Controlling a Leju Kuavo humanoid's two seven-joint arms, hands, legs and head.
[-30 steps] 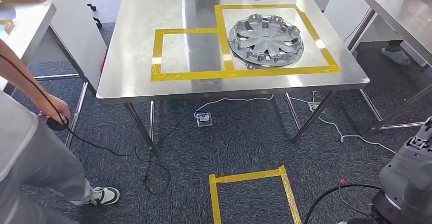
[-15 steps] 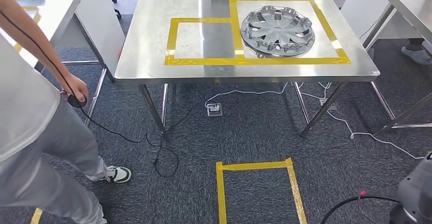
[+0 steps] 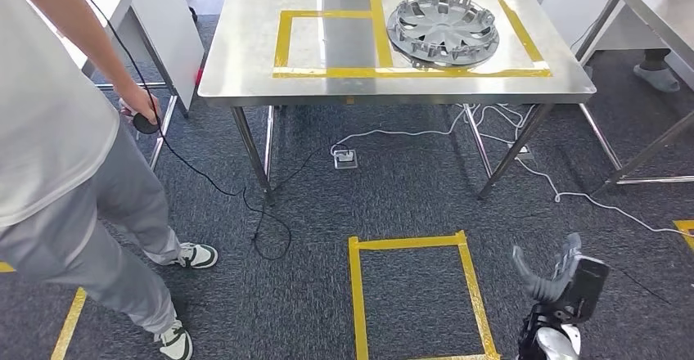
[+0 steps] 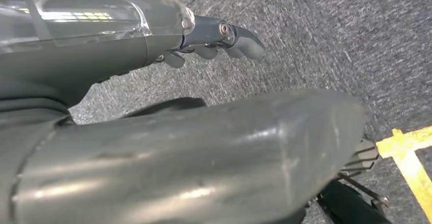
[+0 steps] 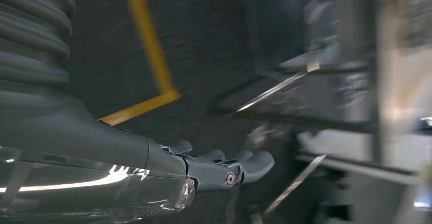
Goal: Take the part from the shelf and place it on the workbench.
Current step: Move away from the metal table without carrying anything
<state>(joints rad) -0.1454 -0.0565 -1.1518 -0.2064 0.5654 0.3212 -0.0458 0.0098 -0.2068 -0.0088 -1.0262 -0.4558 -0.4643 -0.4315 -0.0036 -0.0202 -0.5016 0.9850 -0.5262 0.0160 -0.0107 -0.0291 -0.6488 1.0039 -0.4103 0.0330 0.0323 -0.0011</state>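
Right robot hand empty, low; hubcap far off on workbench.

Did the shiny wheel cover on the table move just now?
No. The wheel cover sits in the same yellow tape square on the table; the whole picture shifted because the camera moved.

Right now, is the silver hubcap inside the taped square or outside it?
Inside. The silver hubcap lies flat on the steel table, within the larger yellow tape square, beside the bare smaller one.
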